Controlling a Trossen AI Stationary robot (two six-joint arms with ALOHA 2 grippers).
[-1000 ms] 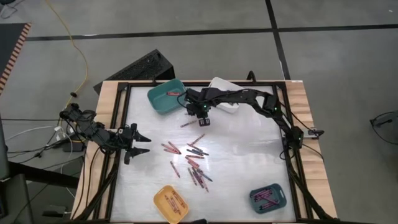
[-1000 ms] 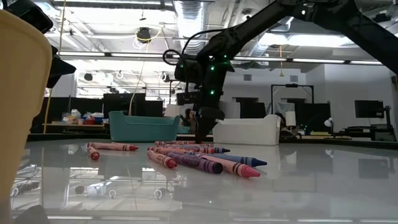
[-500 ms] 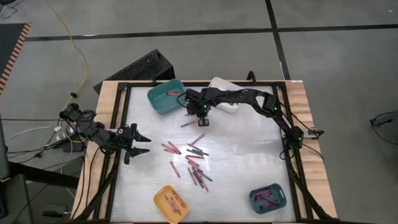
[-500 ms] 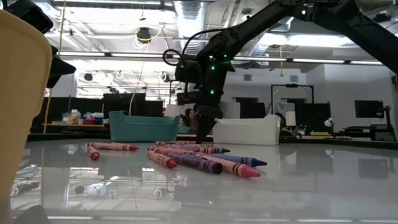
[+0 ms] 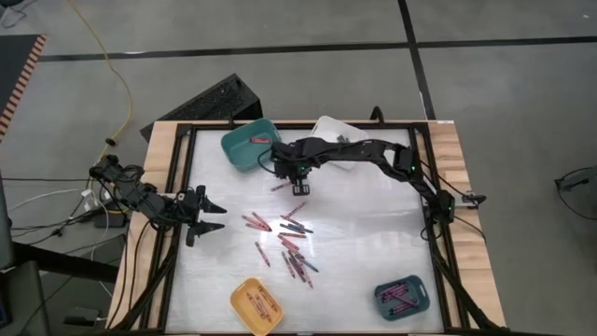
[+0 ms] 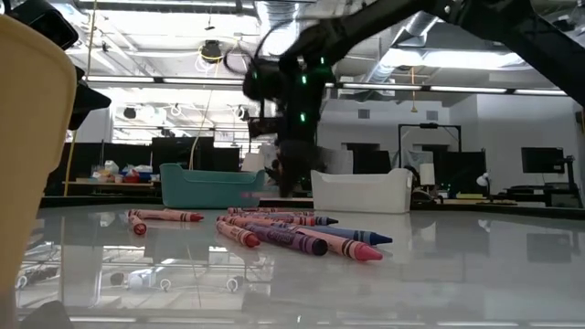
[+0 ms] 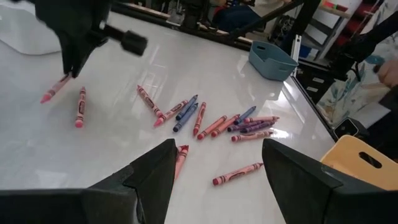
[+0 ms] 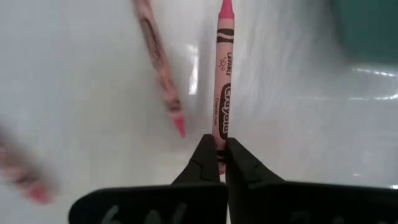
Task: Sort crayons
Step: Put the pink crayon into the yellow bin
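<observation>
My right gripper (image 5: pixel 298 184) hovers over the far middle of the table, next to the teal bin (image 5: pixel 248 146), shut on a pink crayon (image 8: pixel 222 74). Another pink crayon (image 5: pixel 280 187) lies flat on the table close by. Several red, pink and dark blue crayons (image 5: pixel 289 245) lie scattered at mid-table. At the table's left edge my left gripper (image 5: pixel 207 215) waits, open and empty. My right gripper pinches the pink crayon's blunt end (image 8: pixel 221 138) between its two fingertips (image 8: pixel 205 158). The fingers come steeply from above. The crayon sticks out beyond them, its pointed end (image 7: pixel 45 97) slanting down toward the table. It looks lifted just off the surface.
A white bin (image 5: pixel 338 157) stands at the far edge, partly under my right arm. A yellow bin (image 5: pixel 256 305) holds crayons at the near edge. A blue bin (image 5: pixel 403 296) with crayons sits near right. Bare tabletop lies right of the scattered crayons.
My right gripper has shut on the pink crayon. It has then risen a little, taking the crayon off the table.
</observation>
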